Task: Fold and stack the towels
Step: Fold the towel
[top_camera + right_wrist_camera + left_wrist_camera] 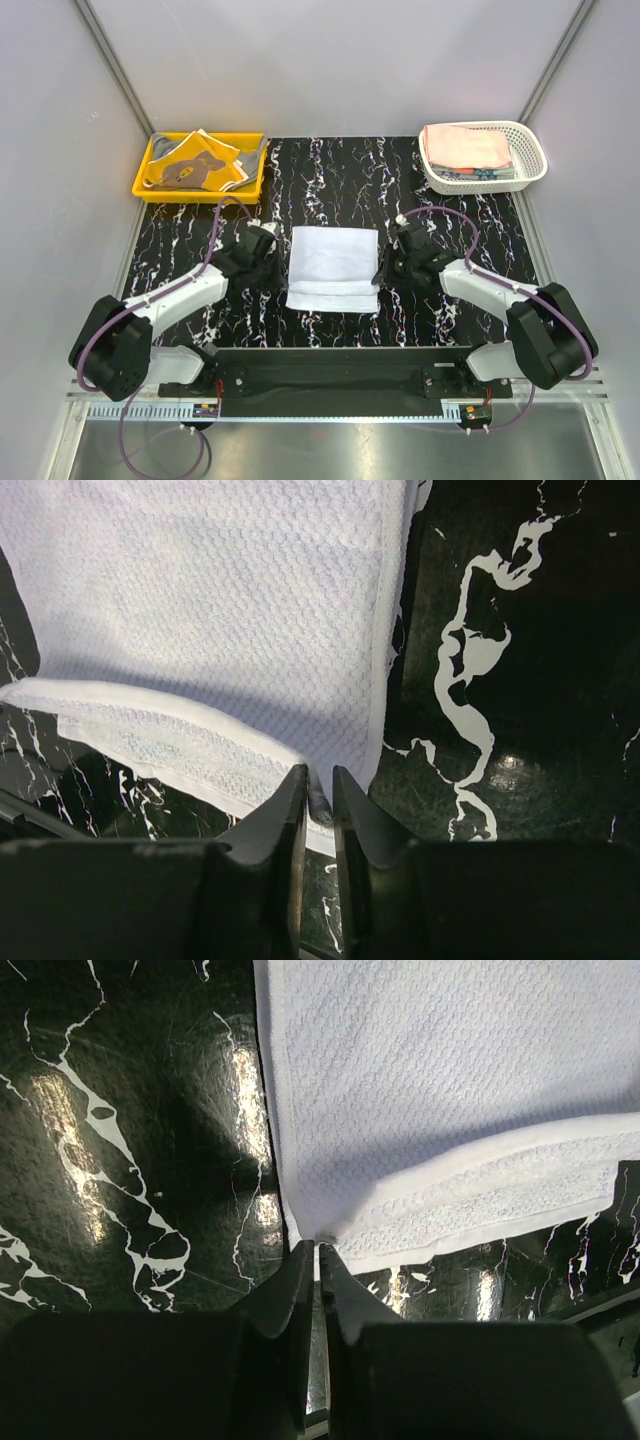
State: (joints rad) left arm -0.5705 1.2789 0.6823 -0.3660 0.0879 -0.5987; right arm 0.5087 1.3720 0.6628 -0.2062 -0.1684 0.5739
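Note:
A light blue towel (333, 268) lies on the black marbled table between the arms. Its top layer is folded over and leaves a strip of the lower layer showing along the near edge. My left gripper (272, 262) is shut on the towel's left edge at the fold (318, 1243). The towel (430, 1090) spreads away to the right of it. My right gripper (385, 265) is shut on the towel's right edge, with a small bunch of cloth pinched between the jaws (318, 785). The towel (220, 610) spreads away to the left of it.
A yellow tray (150, 186) at the back left holds several crumpled orange and grey towels (195, 160). A white lattice basket (532, 165) at the back right holds folded pink and orange towels (465, 145). Grey walls close in both sides.

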